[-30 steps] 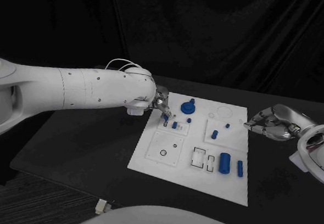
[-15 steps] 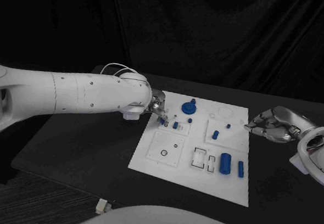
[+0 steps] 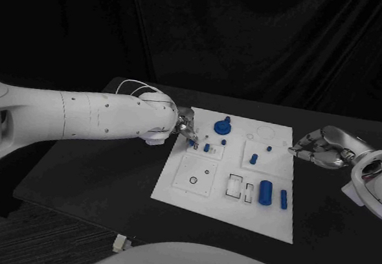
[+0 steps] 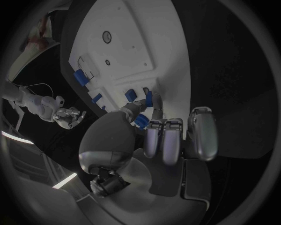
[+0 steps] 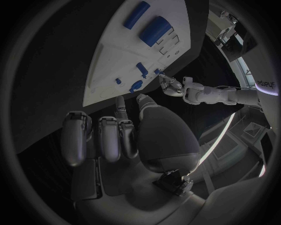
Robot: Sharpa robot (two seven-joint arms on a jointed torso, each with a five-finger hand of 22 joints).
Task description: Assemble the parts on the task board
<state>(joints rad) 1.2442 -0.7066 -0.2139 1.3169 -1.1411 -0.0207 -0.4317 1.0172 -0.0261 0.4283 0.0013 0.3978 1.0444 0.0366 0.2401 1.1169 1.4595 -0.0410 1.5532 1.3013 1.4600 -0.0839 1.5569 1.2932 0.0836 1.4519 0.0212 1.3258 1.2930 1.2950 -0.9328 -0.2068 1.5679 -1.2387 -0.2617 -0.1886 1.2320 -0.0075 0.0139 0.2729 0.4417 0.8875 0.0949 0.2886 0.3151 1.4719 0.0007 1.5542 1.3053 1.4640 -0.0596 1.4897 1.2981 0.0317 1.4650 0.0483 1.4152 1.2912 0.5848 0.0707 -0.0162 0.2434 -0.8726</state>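
Note:
The white task board (image 3: 211, 199) lies mid-table. My left hand (image 3: 187, 127) hovers over the board's far left corner. Its thumb and a fingertip pinch a small blue peg (image 3: 195, 143), also seen from the left wrist (image 4: 148, 97), which is held above the board. A second small peg (image 3: 206, 147) stands just beside it. A round blue knob (image 3: 222, 126) sits behind them. My right hand (image 3: 321, 148) rests at the board's right edge, fingers curled in with nothing in them (image 5: 108, 138).
More blue parts sit on the board: a peg (image 3: 253, 158) in the middle, a thick cylinder (image 3: 265, 193) and a thin pin (image 3: 283, 199) near the front right. Beside them are empty rectangular slots (image 3: 235, 185) and a ring recess (image 3: 193, 180).
My left forearm has swung a little to the left while its fingertips stay at the small peg. The right hand has not moved.

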